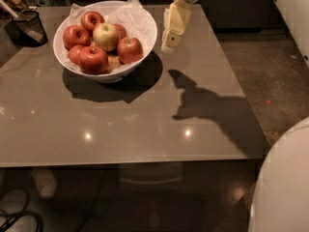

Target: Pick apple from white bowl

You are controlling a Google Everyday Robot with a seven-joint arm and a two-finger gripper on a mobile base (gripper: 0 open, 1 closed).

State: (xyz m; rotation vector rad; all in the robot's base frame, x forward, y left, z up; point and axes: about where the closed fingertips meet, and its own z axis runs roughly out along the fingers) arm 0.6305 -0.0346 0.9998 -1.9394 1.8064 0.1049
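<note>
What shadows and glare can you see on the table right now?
Camera view: the white bowl casts a broad dark shadow on the table, on its near and right sides; the gripper, hovering just right of the bowl near the far edge, throws a hard arm-shaped shadow further right and nearer; two small light spots glare on the glossy top near the front edge.
</note>
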